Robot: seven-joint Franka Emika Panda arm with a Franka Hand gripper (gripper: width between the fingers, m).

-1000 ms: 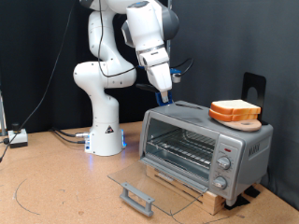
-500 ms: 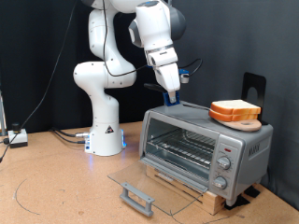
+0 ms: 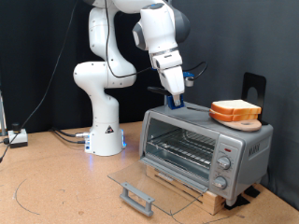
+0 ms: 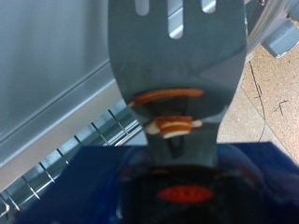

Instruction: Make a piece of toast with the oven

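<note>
The silver toaster oven (image 3: 245,139) stands at the exterior view's right with its glass door (image 3: 149,180) folded down flat and its wire rack (image 3: 182,147) bare. Two near-identical bread slices (image 3: 234,109) lie stacked on a small wooden board on the oven's roof; I cannot tell which one is the piece of toast. My gripper (image 3: 175,94) hangs just above the roof's left part, left of the bread, shut on a black-handled spatula. In the wrist view the spatula's grey slotted blade (image 4: 176,56) points over the oven's edge (image 4: 47,84) and rack wires (image 4: 56,173).
The oven sits on a wooden base on a brown tabletop (image 3: 56,187). The door's grey bar handle (image 3: 136,197) juts towards the exterior view's bottom. The arm's white base (image 3: 105,131) stands left of the oven. A black stand (image 3: 254,86) rises behind the bread. Cables lie at the far left.
My gripper with the spatula has moved slightly right at the same height, above the left part of the oven's roof, closer to the bread. Nothing else has moved.
</note>
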